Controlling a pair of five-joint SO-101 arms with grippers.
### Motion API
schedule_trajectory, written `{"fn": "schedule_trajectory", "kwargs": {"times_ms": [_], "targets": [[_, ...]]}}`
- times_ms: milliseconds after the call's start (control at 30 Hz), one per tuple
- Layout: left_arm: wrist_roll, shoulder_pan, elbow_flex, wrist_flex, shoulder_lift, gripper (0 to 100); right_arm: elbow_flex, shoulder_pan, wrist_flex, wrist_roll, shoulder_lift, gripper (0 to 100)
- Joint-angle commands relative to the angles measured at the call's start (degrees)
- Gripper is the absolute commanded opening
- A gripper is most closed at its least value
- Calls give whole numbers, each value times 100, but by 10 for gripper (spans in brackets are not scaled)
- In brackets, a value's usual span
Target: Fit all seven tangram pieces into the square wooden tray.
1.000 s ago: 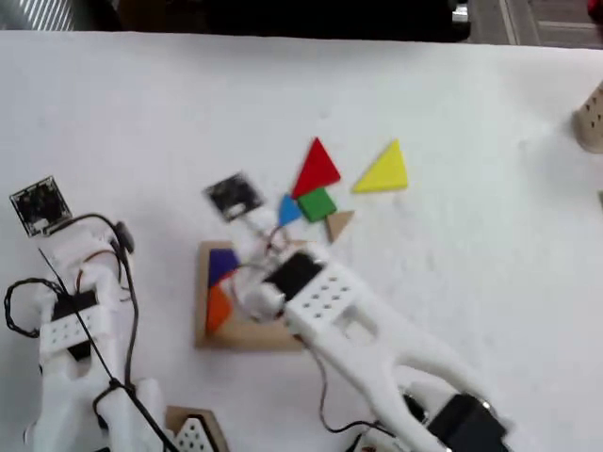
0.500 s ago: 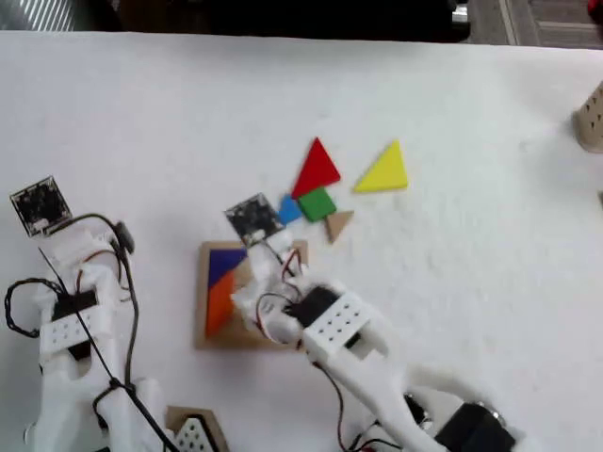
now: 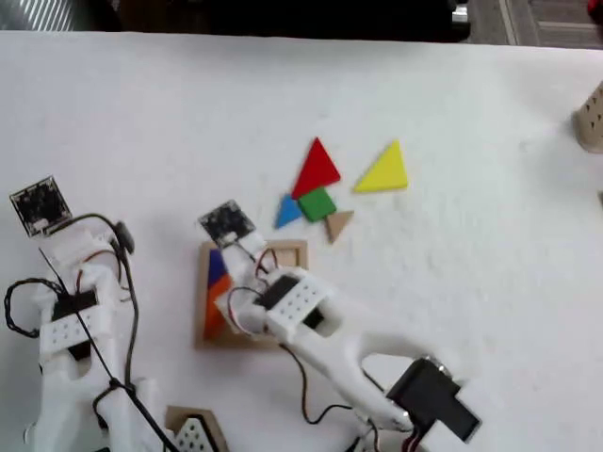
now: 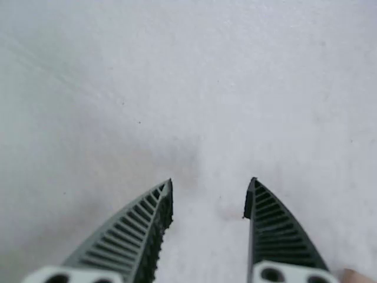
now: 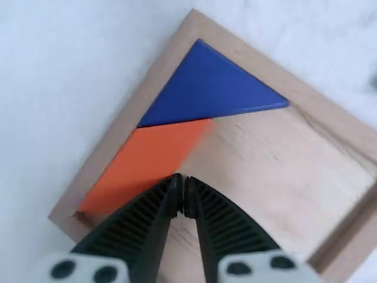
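The square wooden tray (image 3: 287, 250) (image 5: 321, 115) lies at table centre with a dark blue triangle (image 5: 206, 88) (image 3: 218, 266) and an orange piece (image 5: 141, 162) (image 3: 215, 315) inside along one wall. My right gripper (image 5: 180, 190) is shut, its tips resting at the orange piece's edge over the tray; in the high view that arm (image 3: 283, 306) covers much of the tray. Outside the tray lie a red triangle (image 3: 316, 168), yellow triangle (image 3: 383, 170), green square (image 3: 317, 203), small blue triangle (image 3: 287, 211) and tan triangle (image 3: 337, 223). My left gripper (image 4: 207, 194) hangs open over bare table.
The left arm (image 3: 71, 311) stands at the table's left front. A wooden object (image 3: 196, 428) lies by the front edge, and a tan perforated object (image 3: 590, 118) stands at the far right. Open white table stretches behind the loose pieces.
My right arm swung left over the tray and its wrist turned; the orange piece now lies flat against the blue triangle. The left arm stayed still.
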Motion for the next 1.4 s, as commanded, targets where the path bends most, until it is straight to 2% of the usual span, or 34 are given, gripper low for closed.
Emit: {"fn": "schedule_trajectory", "kwargs": {"times_ms": [0,200,500,667,800,900,1100,1200,1300,1367], "targets": [[88,-31,-308,-141,-154,211,-308,-435,48,44,-31,18],[88,-31,-308,-149,-154,211,-369,-330,127,53,-40,17],[88,-31,-308,-149,-154,211,-510,374,1086,88,-778,17],[62,-31,-308,-123,-154,211,-492,1534,1710,97,-1727,17],[44,171,-290,-79,-154,211,-343,2677,1719,53,-2220,21],[-176,426,-334,334,-198,211,-299,3415,1763,53,-2360,21],[-360,1147,-958,2004,-154,211,-308,4752,2202,176,-2396,22],[-360,1341,-1125,2303,-154,211,-334,4936,2299,712,-2387,22],[-404,1341,-1152,2321,-145,211,-316,5042,2299,730,-2352,39],[-475,1332,-1134,2330,-145,211,-316,5086,2299,580,-2352,94]]}}
